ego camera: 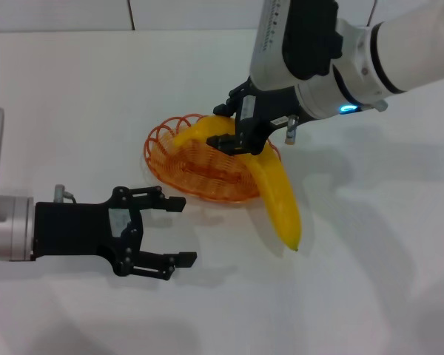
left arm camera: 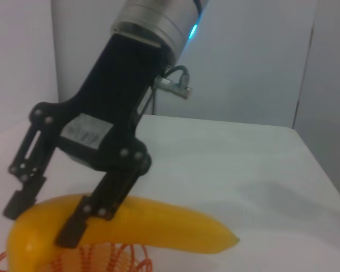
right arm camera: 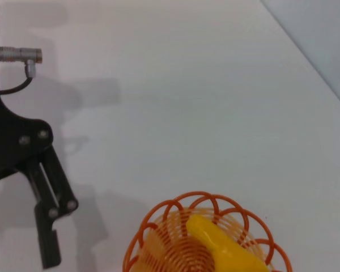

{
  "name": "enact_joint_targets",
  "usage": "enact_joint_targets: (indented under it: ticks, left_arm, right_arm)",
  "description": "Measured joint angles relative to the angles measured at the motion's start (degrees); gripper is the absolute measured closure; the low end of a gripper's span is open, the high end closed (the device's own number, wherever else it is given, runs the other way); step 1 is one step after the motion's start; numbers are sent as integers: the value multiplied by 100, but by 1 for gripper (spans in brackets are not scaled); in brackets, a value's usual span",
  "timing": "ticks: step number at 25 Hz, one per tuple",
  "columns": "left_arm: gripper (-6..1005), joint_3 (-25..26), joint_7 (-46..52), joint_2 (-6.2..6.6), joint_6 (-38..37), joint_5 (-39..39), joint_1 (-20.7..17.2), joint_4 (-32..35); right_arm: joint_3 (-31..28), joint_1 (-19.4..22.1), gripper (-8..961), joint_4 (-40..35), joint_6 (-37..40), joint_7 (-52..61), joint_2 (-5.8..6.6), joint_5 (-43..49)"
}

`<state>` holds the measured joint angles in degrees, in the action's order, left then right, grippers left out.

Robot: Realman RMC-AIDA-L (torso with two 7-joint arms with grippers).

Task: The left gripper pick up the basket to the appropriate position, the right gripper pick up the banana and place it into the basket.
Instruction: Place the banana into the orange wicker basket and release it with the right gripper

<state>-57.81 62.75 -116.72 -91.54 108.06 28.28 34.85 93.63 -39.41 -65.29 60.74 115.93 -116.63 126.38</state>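
Banana point(ego camera: 270, 181): lies across basket point(ego camera: 163, 159), stem end inside over the wire bowl, other end hanging past the near rim and pointing down toward table point(ego camera: 370, 281). Basket: sits flat on table, centre of head view.

Right gripper point(ego camera: 228, 127): over the basket, fingers set either side of the banana's upper part, narrow span, closed on the fruit. White label visible on its body in the head view and the left wrist view; the latter shows both fingers point(left arm camera: 76, 226) pressed against the yellow skin, banana point(left arm camera: 158, 226) running level above the orange loops of the basket point(left arm camera: 110, 260).

Left gripper point(ego camera: 179, 231): on the near left, apart from the basket, spread wide, holding nothing. Hovering, not resting on the table.

Right wrist view: scalloped rim of basket point(right arm camera: 158, 218) with the banana's end point(right arm camera: 221, 246) inside it; left gripper's fingers point(right arm camera: 48, 221) beside it, clear of the rim. Own fingers not seen here.
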Motion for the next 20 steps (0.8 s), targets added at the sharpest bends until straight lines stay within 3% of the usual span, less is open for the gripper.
enact_joint_targets:
  ticks: [13, 20]
  left_arm:
    - [119, -284, -108, -23, 10, -62, 157, -262]
    - [118, -344, -560, -69, 78, -297, 58, -354]
  right_arm:
    - [296, -142, 415, 136, -513, 0, -9, 0]
    - [296, -129, 410, 140, -578, 0, -9, 0]
